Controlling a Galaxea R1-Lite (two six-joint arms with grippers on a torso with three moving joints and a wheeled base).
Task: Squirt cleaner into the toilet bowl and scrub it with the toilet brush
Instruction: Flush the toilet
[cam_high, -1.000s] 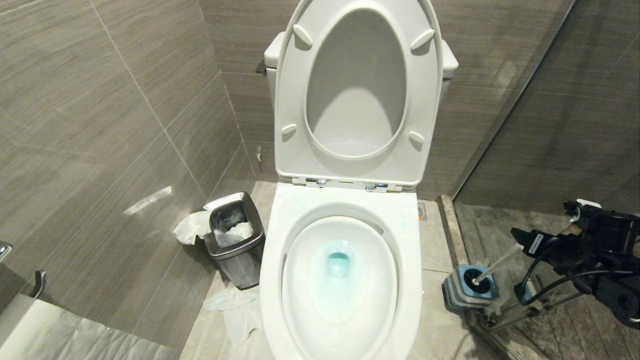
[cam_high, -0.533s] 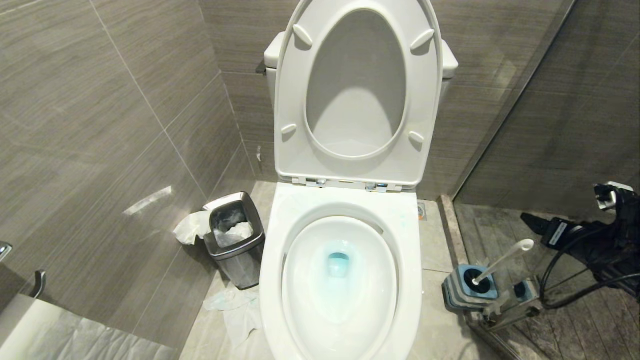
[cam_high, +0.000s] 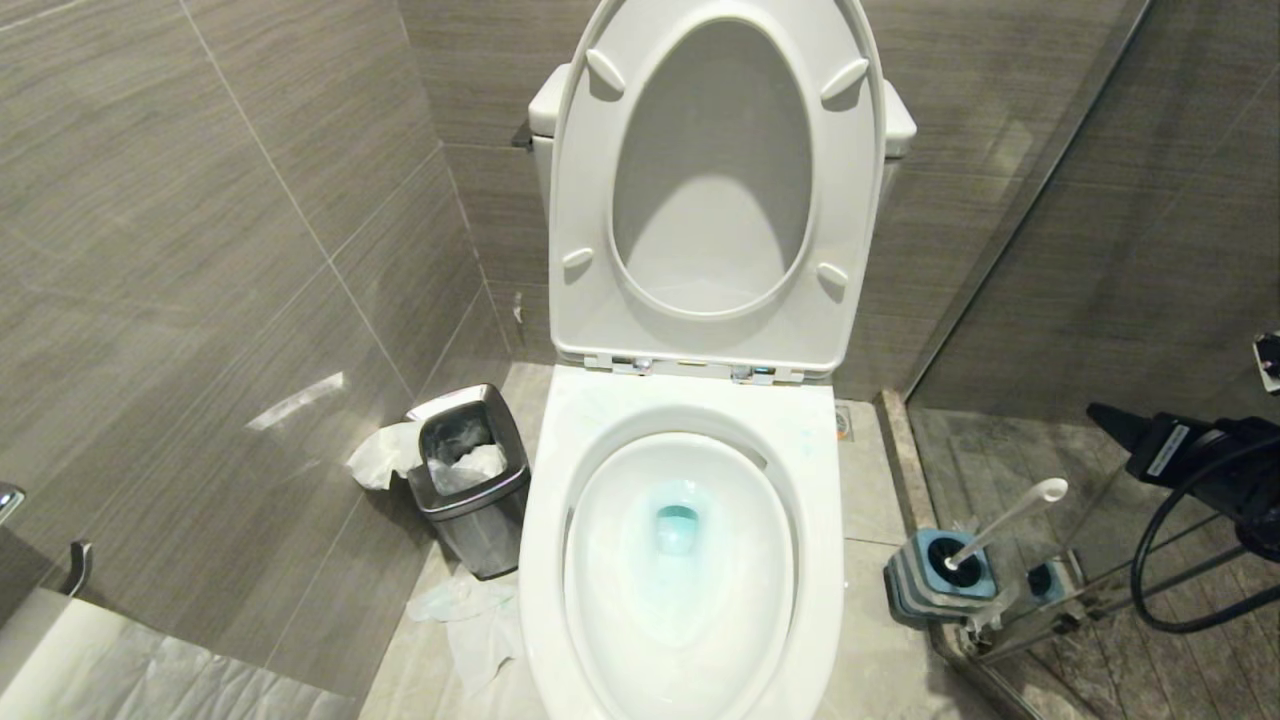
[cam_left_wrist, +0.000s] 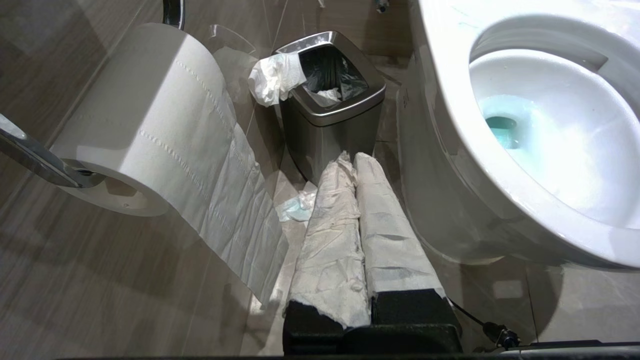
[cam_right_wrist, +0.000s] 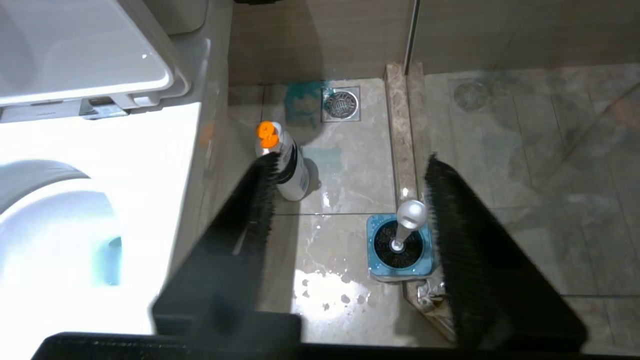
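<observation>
— Now we're hanging the right gripper (cam_right_wrist: 350, 200) wide-fingered above the toilet brush (cam_right_wrist: 407, 220); where's it sitting?
— Standing in its holder (cam_right_wrist: 400, 250) beside the toilet bowl (cam_high: 690, 400), handle leaning up toward our right arm. The left gripper (cam_left_wrist: 355, 170), pinched together, is idling far-side.

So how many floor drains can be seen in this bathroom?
2. One square steel floor drain sits beside the white ceramic toilet, past the orange-capped bottle. A round drain lies behind the glass shower partition. Others may be hidden.
</observation>
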